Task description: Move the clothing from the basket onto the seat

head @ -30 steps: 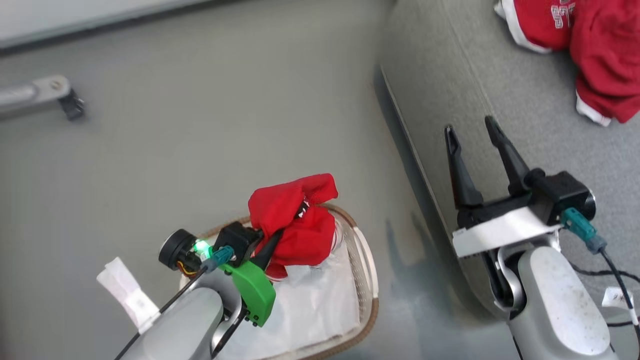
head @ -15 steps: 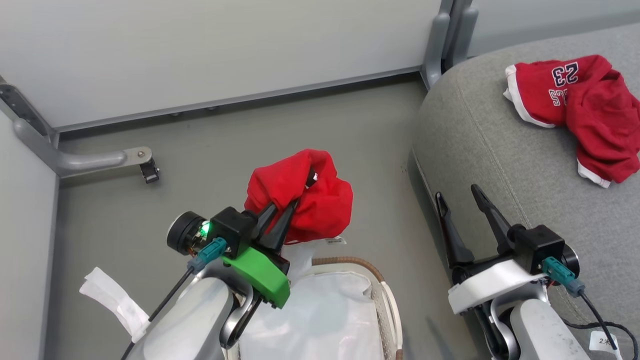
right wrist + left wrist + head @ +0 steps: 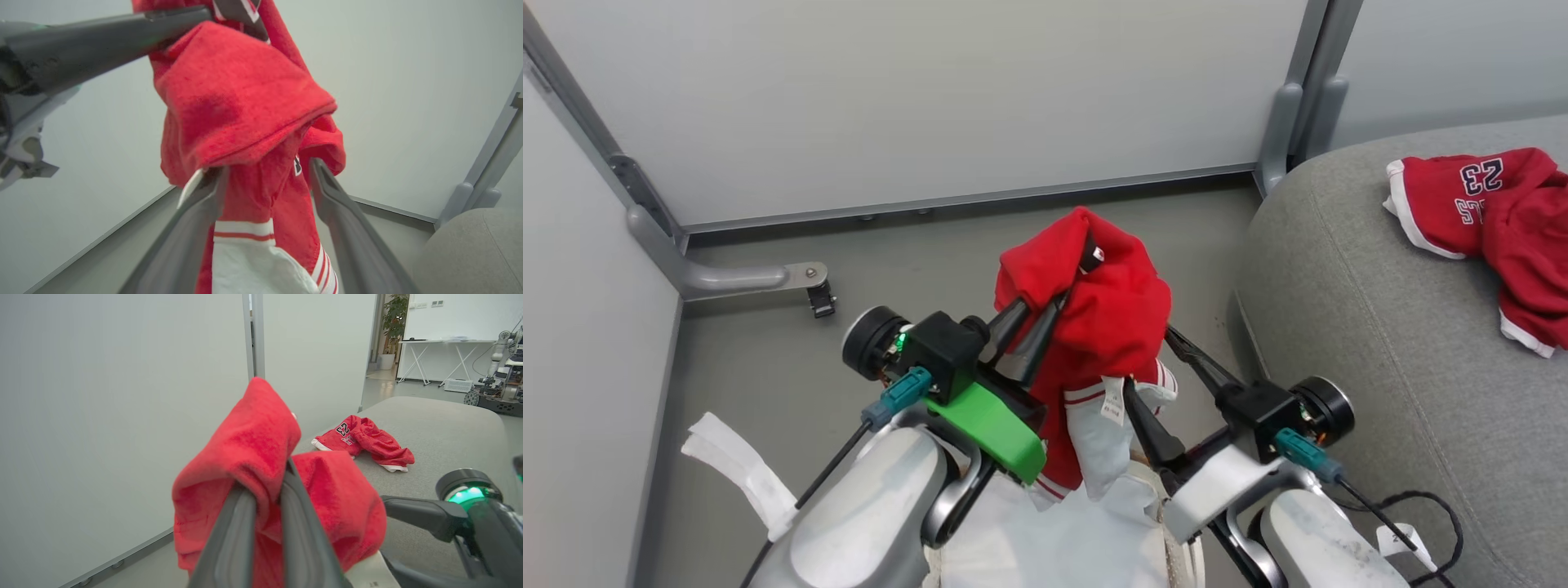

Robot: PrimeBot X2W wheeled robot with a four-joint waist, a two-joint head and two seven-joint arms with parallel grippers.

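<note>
Clothing: one red garment [image 3: 1094,318] hangs bunched from the left gripper [image 3: 1045,314], jaws pinching a fold. A second garment [image 3: 1494,212] lies on the seat [image 3: 1380,367]. Right gripper [image 3: 1147,359]: jaws spread, straddling the hanging tail, not gripping. Judgement: close right on the tail, carry high over the seat edge, release beside the second garment.

One garment [image 3: 1494,220] lies on the seat [image 3: 1372,351] (another garment [image 3: 1111,318] hangs left of it).

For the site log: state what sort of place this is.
Probably a robotics lab or test space: pale partition panels, a trestle table and another robot beyond the grey seat.
</note>
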